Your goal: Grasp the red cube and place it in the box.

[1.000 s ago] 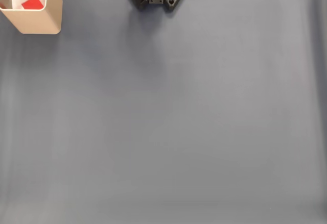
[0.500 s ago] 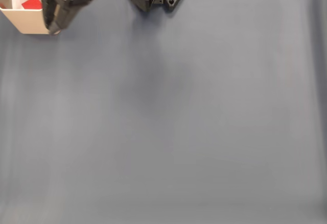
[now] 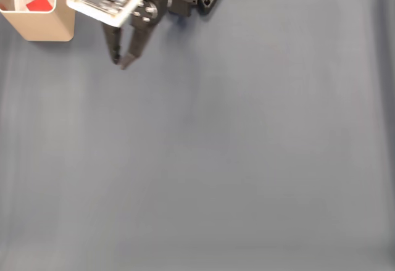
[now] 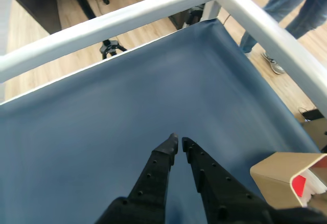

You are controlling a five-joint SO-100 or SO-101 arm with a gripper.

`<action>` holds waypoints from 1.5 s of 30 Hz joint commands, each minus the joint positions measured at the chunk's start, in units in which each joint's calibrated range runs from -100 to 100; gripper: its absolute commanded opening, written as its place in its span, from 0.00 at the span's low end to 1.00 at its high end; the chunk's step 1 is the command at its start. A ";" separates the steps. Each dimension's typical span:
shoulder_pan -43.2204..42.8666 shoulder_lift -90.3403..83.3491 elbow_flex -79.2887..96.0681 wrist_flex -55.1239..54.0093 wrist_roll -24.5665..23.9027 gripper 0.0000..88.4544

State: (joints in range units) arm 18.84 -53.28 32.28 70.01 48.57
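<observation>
We saw the pincer (image 3: 121, 62) as two slim, matte black fingers dotted with small holes, tapering to points that stood nearly together with only a thin gap between them in the wrist view (image 4: 178, 143), and nothing was held there. Under it lay a smooth, dull blue-grey mat (image 3: 234, 160) with a soft cloth-like sheen, edged in the wrist view by a rounded pale metal rail (image 4: 153, 9). To the left of the pincer in the fixed view, and well apart from it, stood the box (image 3: 43, 27), a beige, rounded-cornered square tub with plain smooth walls and a paler inside. Within it lay the red cube (image 3: 39, 3), small, matte and bright, resting against something white in the box. In the wrist view the box (image 4: 278, 180) sat low to the right of the fingertips, a sliver of red (image 4: 300, 184) showing inside its wall.
</observation>
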 commanded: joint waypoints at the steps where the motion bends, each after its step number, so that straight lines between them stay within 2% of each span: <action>1: -4.21 -2.09 0.20 -1.89 -0.63 0.00; 19: -17.56 -11.97 19.00 -11.48 -0.24 0.00; 27: -19.13 -18.56 29.77 -15.91 0.00 0.00; 45: -21.26 -34.76 53.58 -18.70 0.29 0.00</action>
State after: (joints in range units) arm -1.63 -85.76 84.99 52.27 48.52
